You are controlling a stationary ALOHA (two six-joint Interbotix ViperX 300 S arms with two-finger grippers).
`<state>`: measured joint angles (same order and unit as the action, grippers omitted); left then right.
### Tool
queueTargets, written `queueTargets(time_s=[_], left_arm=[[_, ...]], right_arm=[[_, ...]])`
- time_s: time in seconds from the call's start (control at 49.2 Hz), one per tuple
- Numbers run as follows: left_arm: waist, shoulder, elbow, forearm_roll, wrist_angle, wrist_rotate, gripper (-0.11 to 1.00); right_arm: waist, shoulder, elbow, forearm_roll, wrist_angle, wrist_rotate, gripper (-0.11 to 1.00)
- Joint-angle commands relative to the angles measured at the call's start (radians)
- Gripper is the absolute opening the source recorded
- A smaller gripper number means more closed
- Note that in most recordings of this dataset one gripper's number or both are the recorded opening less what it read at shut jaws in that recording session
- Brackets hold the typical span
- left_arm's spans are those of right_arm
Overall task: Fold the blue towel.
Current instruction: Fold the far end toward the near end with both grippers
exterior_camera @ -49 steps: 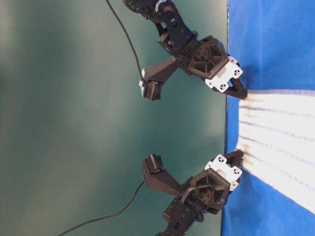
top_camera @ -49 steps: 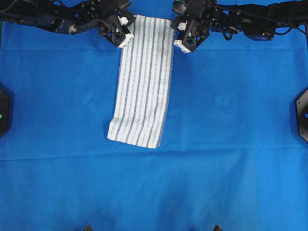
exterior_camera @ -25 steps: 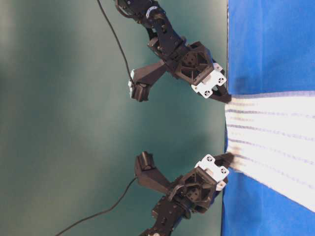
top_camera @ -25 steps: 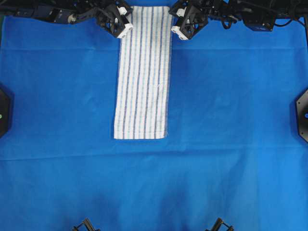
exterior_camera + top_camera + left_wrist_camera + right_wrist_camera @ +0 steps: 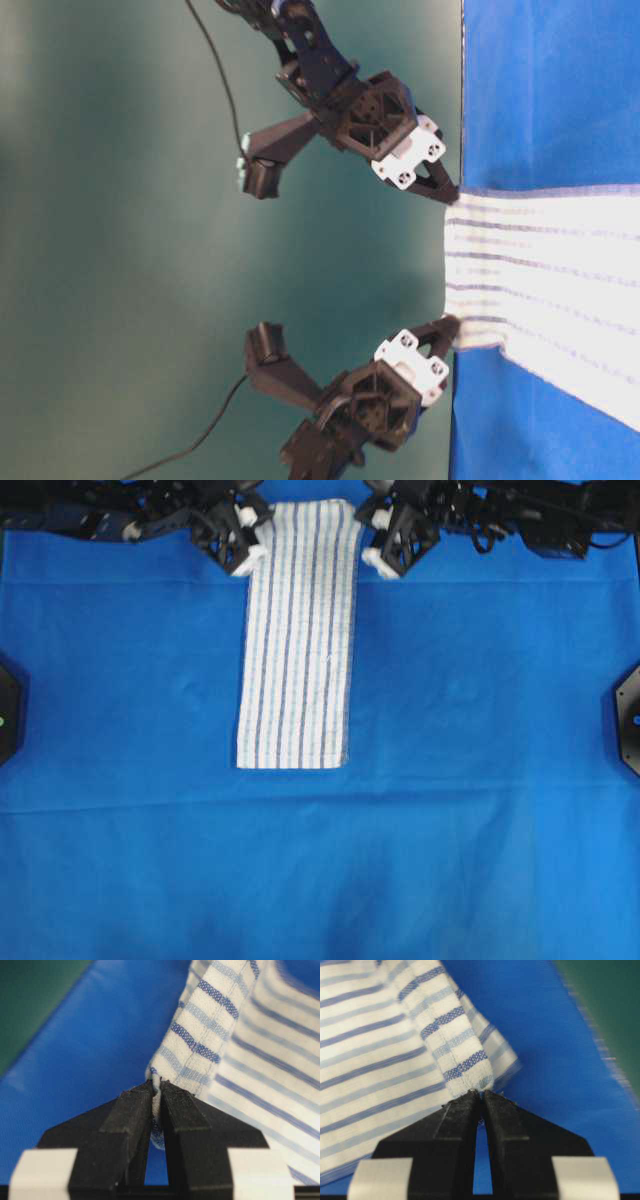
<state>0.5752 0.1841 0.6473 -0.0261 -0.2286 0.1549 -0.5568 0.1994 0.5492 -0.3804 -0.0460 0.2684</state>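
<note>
One blue towel (image 5: 298,630), two grippers, one large plain blue cloth (image 5: 480,780) under it all. The towel is a long, narrow strip of white weave with thin dark-blue and light-blue stripes running its length, and it lies near the middle of the cloth, stretching from the far edge toward the centre. Its near end sits flat and square. At the far end the left gripper (image 5: 246,542) pinches one corner and the right gripper (image 5: 372,546) pinches the other, jaws nearly closed on the fabric in both wrist views. The table-level view shows that far end raised off the cloth and drawn out past its edge, taut between the two grippers, with the doubled hem bunching at each pinch.
</note>
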Motion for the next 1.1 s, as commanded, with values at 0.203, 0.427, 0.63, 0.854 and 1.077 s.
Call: queueTargets(time_s=[0.203,0.427,0.63,0.854,1.077], left_arm=[[-0.149,-0.160,0.150,-0.002,-0.002,-0.026,0.03],[-0.307,-0.221,0.235,-0.002,-0.002,-0.049,0.03],[-0.449,-0.227,0.258,-0.003,0.026,-0.115,0.03],[-0.545,-0.222,0.258,-0.003,0.067,-0.186,0.03],[-0.618,-0.221,0.253,-0.003,0.098,-0.233,0.03]], right_arm=[[0.149,-0.135,0.114,0.055,-0.002,0.002,0.06],[0.278,-0.172,0.164,0.114,0.000,0.003,0.06],[0.376,-0.173,0.176,0.176,0.003,0.003,0.06],[0.466,-0.173,0.186,0.230,0.003,0.003,0.06],[0.529,-0.170,0.186,0.273,0.003,0.003,0.06]])
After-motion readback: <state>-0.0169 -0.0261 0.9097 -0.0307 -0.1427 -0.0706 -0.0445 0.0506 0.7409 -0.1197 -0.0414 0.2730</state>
